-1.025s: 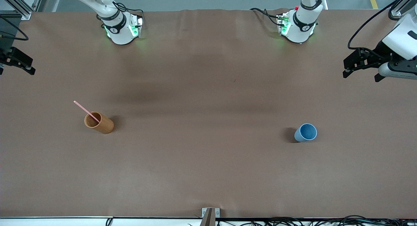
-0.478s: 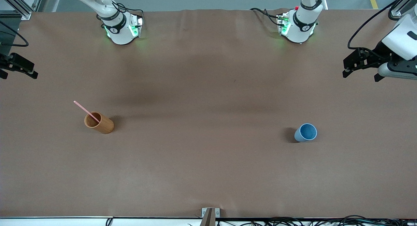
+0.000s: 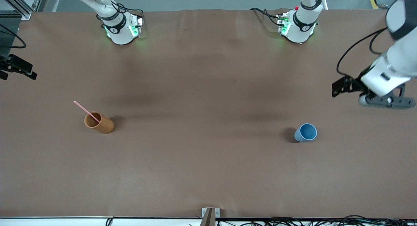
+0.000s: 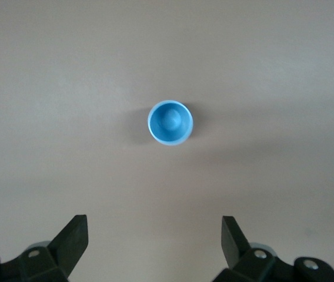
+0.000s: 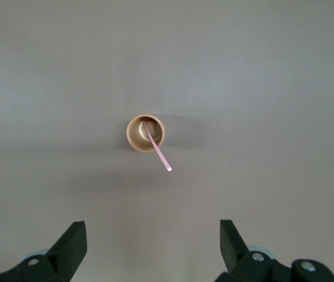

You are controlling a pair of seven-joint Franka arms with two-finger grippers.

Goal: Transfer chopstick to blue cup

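The pink chopstick (image 3: 85,110) leans in an orange-brown wooden cup (image 3: 100,123) toward the right arm's end of the table, its upper half sticking out over the rim. In the right wrist view the chopstick (image 5: 159,151) and wooden cup (image 5: 144,133) lie below my right gripper (image 5: 152,238), which is open and empty. The right gripper (image 3: 18,72) hangs at the table's edge. The blue cup (image 3: 306,132) stands upright and empty toward the left arm's end. My left gripper (image 3: 345,85) is up in the air, open and empty, with the blue cup (image 4: 170,122) in its wrist view ahead of the left gripper (image 4: 153,238).
Both arm bases (image 3: 122,28) (image 3: 298,27) stand along the table's edge farthest from the front camera. A small metal bracket (image 3: 210,214) sits at the edge nearest that camera. The brown table cover (image 3: 208,138) is bare between the two cups.
The left arm has swung down and inward, its gripper now closer to the blue cup. The right gripper has barely shifted. Neither cup nor the chopstick has moved.
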